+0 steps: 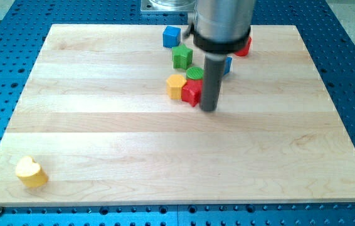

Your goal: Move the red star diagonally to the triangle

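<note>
Red star (192, 93) sits about halfway up the table, a bit right of the middle, jammed in a little cluster. So about the claw: this arm has none, just a dark rod, meaning nothing is being clenched or let go. My tip (208, 109) is down on the table (165, 150) right against the star's right side, touching it or as good as.

Quick headcount of what I can see:
- 1 red star
- 1 yellow block (175, 86) pressed against the star's left side, shape looks many-sided but I can't swear to it
- 1 green round block (194, 73) just behind the star
- 1 green star (182, 56) a little further toward the top edge
- 1 blue cube (171, 36) close to the top edge
- 1 more blue block (227, 65) peeking out right of the rod, shape mostly hidden
- 1 more red block (244, 46) behind the rod's housing, shape hidden too
- 1 yellow heart (31, 171) way off alone by the bottom left corner

That makes eight blocks total, two of each colour.
</note>
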Motion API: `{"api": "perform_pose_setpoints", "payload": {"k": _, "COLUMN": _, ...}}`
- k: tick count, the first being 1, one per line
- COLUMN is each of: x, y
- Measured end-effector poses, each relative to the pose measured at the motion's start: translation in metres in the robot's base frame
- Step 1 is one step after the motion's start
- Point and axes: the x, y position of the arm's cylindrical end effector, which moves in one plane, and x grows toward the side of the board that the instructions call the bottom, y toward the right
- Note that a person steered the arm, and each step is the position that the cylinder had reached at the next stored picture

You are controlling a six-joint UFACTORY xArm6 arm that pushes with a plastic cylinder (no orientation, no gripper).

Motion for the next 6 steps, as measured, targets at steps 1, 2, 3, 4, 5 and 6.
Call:
{"api": "perform_pose_setpoints", "payload": {"k": 1, "x": -0.008, "y": 0.005}}
{"api": "perform_pose_setpoints", "payload": {"k": 2, "x": -0.038, "y": 0.015}}
{"api": "perform_pose_setpoints", "payload": {"k": 3, "x": -0.069, "y": 0.047}}
{"api": "perform_pose_setpoints", "payload": {"k": 4, "x": -0.097, "y": 0.069}}
{"api": "perform_pose_setpoints", "payload": {"k": 5, "x": -0.112, "y": 0.074}}
{"api": "perform_pose_setpoints", "payload": {"k": 6, "x": -0.146, "y": 0.077}}
